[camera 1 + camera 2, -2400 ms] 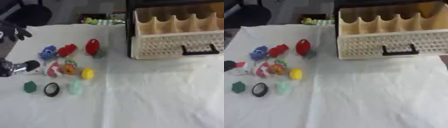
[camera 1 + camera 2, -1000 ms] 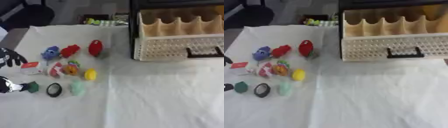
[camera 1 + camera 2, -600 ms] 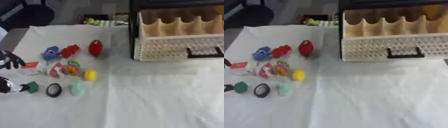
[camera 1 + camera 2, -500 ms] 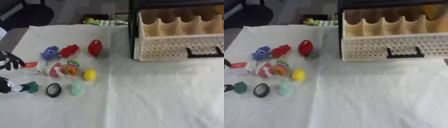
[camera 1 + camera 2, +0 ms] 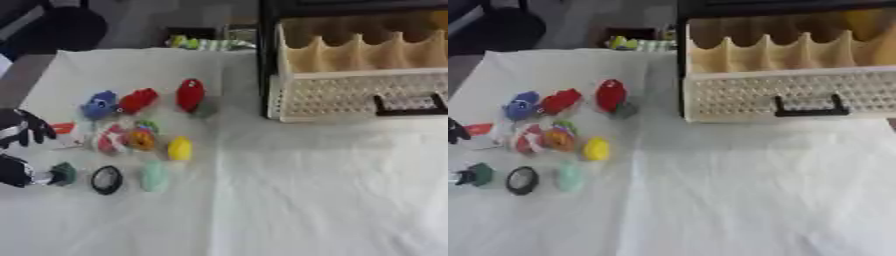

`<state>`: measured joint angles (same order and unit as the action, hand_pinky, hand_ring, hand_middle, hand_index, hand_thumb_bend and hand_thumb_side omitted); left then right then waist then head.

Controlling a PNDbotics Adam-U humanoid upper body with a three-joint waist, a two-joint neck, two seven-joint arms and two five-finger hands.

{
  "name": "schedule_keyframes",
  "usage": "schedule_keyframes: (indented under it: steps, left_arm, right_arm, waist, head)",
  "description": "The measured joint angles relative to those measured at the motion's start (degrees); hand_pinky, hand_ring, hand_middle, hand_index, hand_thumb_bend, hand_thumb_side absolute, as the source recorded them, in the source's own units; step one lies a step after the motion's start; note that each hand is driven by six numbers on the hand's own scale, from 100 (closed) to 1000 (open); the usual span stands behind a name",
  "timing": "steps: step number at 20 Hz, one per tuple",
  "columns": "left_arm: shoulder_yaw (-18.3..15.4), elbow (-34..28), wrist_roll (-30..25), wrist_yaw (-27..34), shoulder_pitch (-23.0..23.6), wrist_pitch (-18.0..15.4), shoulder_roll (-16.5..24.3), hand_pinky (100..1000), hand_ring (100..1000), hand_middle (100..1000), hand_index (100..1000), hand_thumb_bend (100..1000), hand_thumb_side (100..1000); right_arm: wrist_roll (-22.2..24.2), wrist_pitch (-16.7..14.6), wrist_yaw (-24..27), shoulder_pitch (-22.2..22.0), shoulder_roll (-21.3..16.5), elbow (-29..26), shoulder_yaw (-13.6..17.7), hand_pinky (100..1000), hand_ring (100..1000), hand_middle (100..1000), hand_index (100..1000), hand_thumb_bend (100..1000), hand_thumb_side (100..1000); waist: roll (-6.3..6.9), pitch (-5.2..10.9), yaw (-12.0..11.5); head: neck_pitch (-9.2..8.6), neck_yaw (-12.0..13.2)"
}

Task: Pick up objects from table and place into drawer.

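From here my left hand (image 5: 19,150) sits at the bench's left edge w/ fingers curling round the small dark-green piece (image 5: 62,173), not lifted yet, approx. all other toys on the white cloth-covered bench (image 5: 306,190), and the open beige perforated drawer (image 5: 789,75) beyond looks mostly empty; a second hand in view just above the first.

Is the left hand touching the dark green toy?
Touching. In the left eye view the left hand meets the dark green toy at the fingertips, with no cloth showing between them.
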<state>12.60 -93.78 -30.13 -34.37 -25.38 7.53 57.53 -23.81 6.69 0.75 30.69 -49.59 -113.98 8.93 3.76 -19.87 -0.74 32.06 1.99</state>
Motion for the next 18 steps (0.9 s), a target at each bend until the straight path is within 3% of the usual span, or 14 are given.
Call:
schedule_keyframes:
  steps: [18]
  left_arm:
    - [0.7, 6.0, 0.4, -2.8, -0.4, -1.3, -2.5, 513, 610, 621, 768, 484, 486]
  right_arm:
    - [-0.2, 1.2, 0.3, 0.6, 1.5, 0.0, 0.2, 382, 376, 361, 741, 425, 1000]
  waist:
    - [-0.21, -0.44, 0.7]
  head:
    - [-0.47, 1.0]
